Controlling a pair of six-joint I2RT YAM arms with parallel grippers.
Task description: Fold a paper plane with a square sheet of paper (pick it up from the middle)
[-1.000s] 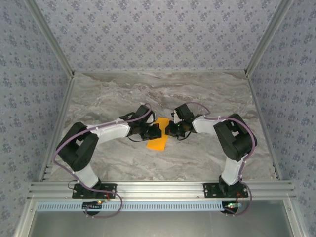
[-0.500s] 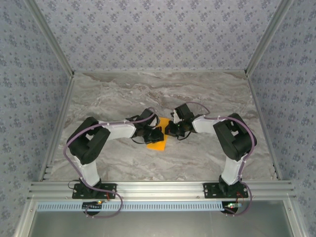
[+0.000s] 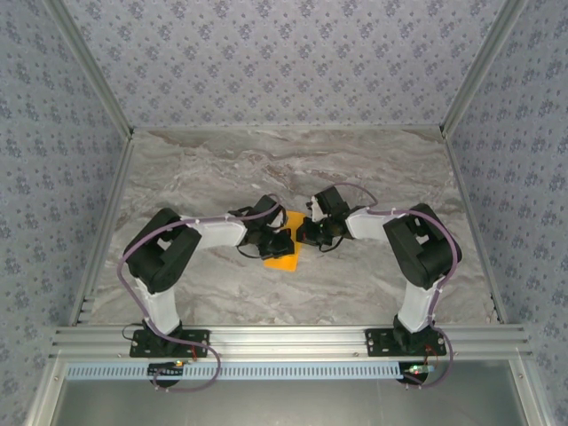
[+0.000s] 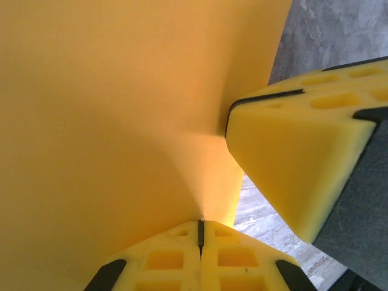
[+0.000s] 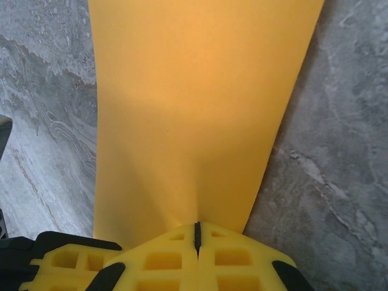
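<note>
The left gripper [image 3: 280, 241] and the right gripper [image 3: 303, 232] are each pinched tight on the square sheet of paper [image 3: 283, 260] from opposite sides. Their tips are near each other, with bare marble table [image 3: 373, 169] open all round and the walls well apart. The sheet's long axis runs between them, from the bases' side outward, leaning slightly right. Since a second ago the left arm's elbow has swung inward and less orange shows.
</note>
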